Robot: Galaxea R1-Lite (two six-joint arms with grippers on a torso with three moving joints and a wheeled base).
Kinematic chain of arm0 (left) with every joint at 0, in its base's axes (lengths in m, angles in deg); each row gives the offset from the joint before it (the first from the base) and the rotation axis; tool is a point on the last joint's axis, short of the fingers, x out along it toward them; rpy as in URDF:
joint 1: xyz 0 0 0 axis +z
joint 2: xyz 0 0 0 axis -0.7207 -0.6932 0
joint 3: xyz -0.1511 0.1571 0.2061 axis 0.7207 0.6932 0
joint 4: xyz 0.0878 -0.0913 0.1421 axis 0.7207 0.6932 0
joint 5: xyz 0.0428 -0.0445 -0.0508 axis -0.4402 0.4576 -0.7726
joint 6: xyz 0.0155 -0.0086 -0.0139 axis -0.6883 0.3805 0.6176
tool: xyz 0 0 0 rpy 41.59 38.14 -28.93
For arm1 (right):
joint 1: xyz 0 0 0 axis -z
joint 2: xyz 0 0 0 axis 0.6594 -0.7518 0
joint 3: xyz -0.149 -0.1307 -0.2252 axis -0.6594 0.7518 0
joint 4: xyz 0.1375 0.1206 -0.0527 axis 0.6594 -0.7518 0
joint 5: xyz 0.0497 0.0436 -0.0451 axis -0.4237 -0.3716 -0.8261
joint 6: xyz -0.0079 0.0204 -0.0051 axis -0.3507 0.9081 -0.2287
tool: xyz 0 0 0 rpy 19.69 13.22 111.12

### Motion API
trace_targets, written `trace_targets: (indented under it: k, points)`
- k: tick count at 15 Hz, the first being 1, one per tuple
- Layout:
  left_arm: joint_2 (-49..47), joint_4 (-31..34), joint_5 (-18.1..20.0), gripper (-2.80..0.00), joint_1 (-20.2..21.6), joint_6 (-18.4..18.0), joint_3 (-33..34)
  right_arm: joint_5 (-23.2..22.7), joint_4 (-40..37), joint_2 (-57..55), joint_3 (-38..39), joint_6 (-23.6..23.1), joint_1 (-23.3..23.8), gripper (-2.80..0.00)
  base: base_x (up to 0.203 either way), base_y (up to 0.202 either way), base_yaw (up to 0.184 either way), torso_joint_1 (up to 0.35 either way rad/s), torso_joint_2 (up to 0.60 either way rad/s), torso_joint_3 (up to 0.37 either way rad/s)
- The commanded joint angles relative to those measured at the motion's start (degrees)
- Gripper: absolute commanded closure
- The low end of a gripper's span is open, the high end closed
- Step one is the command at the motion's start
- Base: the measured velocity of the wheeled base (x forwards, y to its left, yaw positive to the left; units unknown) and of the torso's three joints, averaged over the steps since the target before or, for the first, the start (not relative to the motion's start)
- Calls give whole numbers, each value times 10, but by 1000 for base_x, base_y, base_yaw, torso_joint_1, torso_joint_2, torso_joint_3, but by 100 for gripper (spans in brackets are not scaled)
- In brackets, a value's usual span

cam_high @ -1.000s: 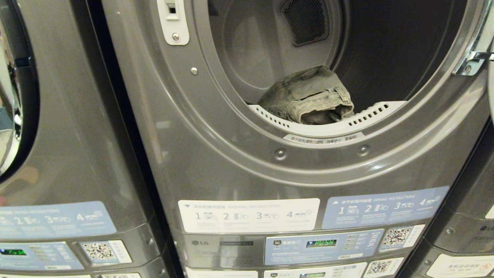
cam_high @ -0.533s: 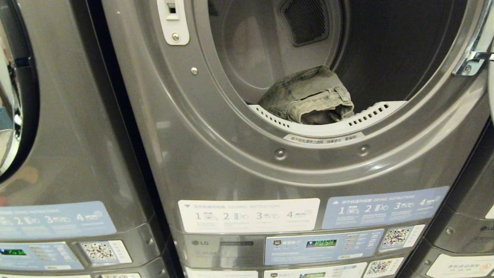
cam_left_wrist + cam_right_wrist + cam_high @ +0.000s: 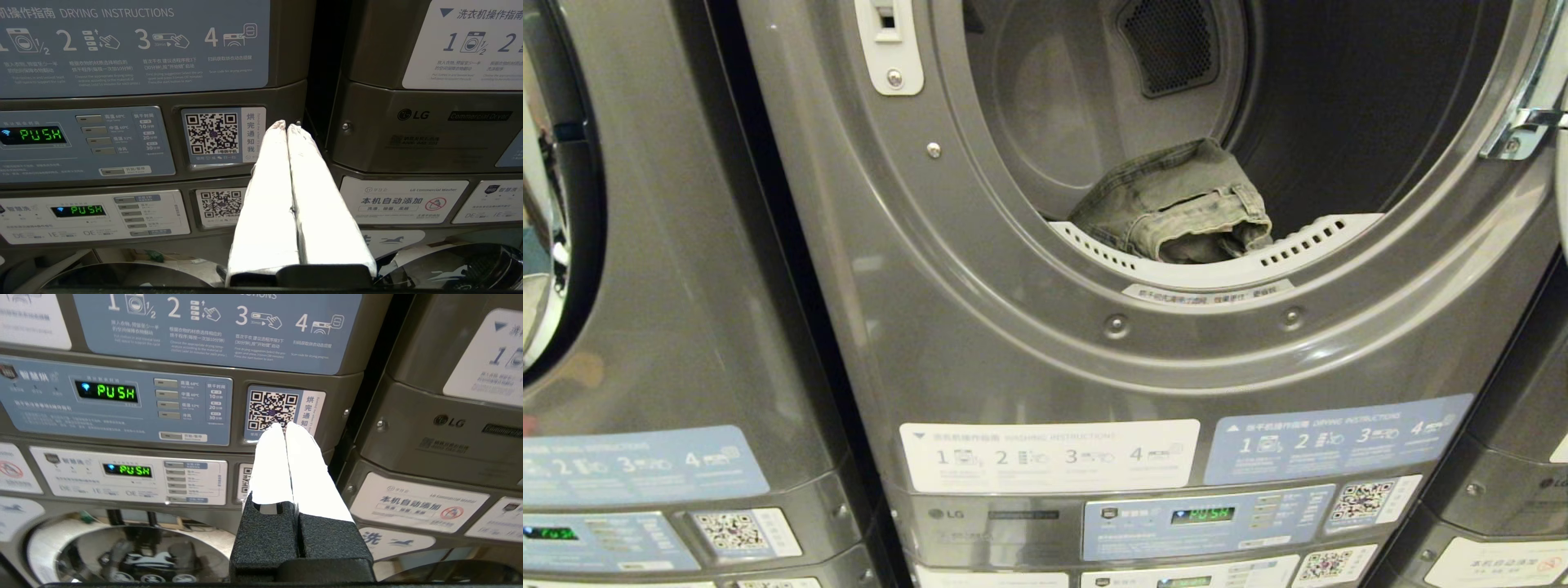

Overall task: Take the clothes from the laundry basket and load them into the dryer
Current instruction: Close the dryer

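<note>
— looking for clothes: where are they lying?
— grey-green trousers (image 3: 1176, 208) are sitting upper centre, inside the dryer drum (image 3: 1339, 122); no basket is showing.
— grippers?
— left gripper (image 3: 286, 126) and right gripper (image 3: 284, 426) are both pressing together, empty, facing lower panels.

One garment (image 3: 1176, 208) is seen in the one open drum (image 3: 1339, 106), at upper centre. Three machine fronts are counted: left (image 3: 662, 286), centre (image 3: 980, 327), right (image 3: 1519, 425).

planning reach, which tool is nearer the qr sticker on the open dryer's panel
Right, likely. The right tool points at that QR sticker; the left tool points at its right edge, by the gap between the machines.
</note>
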Motion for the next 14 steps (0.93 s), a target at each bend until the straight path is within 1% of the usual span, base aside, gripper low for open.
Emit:
trace_targets:
  k: [1, 14]
  points:
    - [0, 0, 0, 0, 0, 0, 1, 1, -1, -1, 0, -7, 0, 0, 0, 0, 0, 0, 0, 0]
    - [0, 1, 0, 0, 0, -1, 1, 4, -1, -1, 0, -9, 1, 0, 0, 0, 0, 0, 0, 0]
